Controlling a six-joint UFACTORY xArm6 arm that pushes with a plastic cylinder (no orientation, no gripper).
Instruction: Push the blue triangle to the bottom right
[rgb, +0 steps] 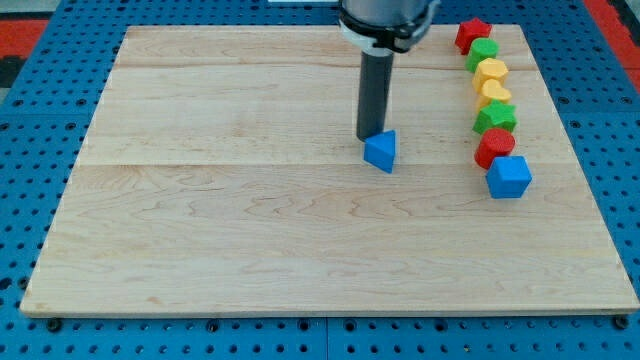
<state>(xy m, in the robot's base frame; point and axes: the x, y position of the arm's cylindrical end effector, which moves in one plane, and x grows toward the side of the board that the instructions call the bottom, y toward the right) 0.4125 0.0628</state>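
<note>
The blue triangle (381, 151) lies on the wooden board (250, 230), a little right of the view's middle. My tip (368, 137) is the lower end of the dark rod and stands right at the triangle's upper left edge, touching it or nearly so. The bottom right part of the board lies well below and to the right of the triangle.
A column of blocks runs down the board's right side: a red star (472, 34), a green block (483, 53), a yellow block (490, 73), another yellow block (494, 95), a green star (495, 118), a red block (494, 147) and a blue cube (509, 177).
</note>
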